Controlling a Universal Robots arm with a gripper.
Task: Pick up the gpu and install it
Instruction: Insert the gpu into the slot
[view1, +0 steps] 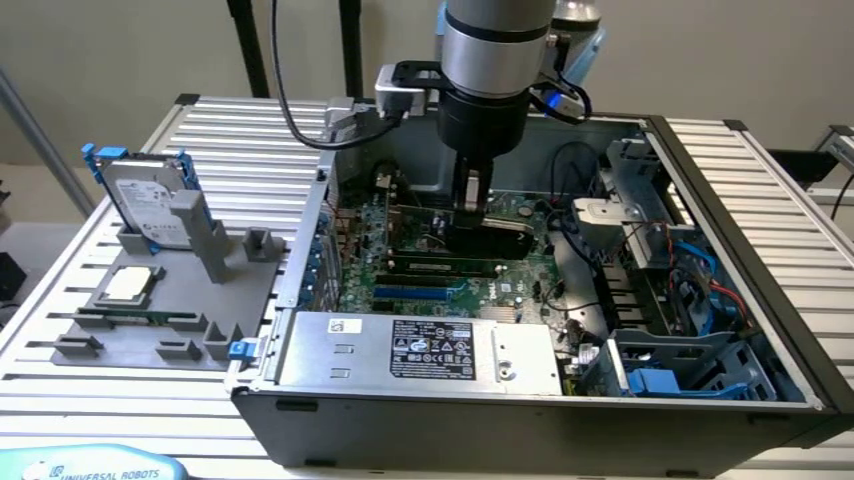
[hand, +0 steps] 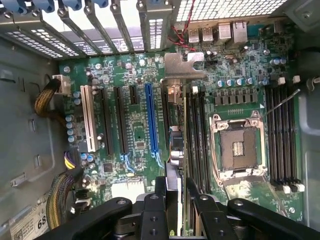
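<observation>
My gripper (view1: 470, 218) hangs inside the open computer case (view1: 747, 200), above the motherboard (view1: 400, 270). It is shut on the gpu (view1: 505, 238), a thin black card held on edge just over the board. In the wrist view the gpu (hand: 176, 142) is seen edge-on, running from between my fingers (hand: 161, 197) to its silver bracket (hand: 184, 64) near the case's rear slot openings. The card sits beside the long blue slot (hand: 150, 117), between it and the black slots next to the processor socket (hand: 237, 147). I cannot tell whether its edge touches a slot.
A grey fixture (view1: 147, 330) on the exterior view's left carries a silver hard drive with blue rails (view1: 140, 200) and a small square processor chip (view1: 130, 285). The power supply (view1: 414, 350) fills the case front. Cable bundles (hand: 62, 195) and drive cages (view1: 667, 350) crowd the case sides.
</observation>
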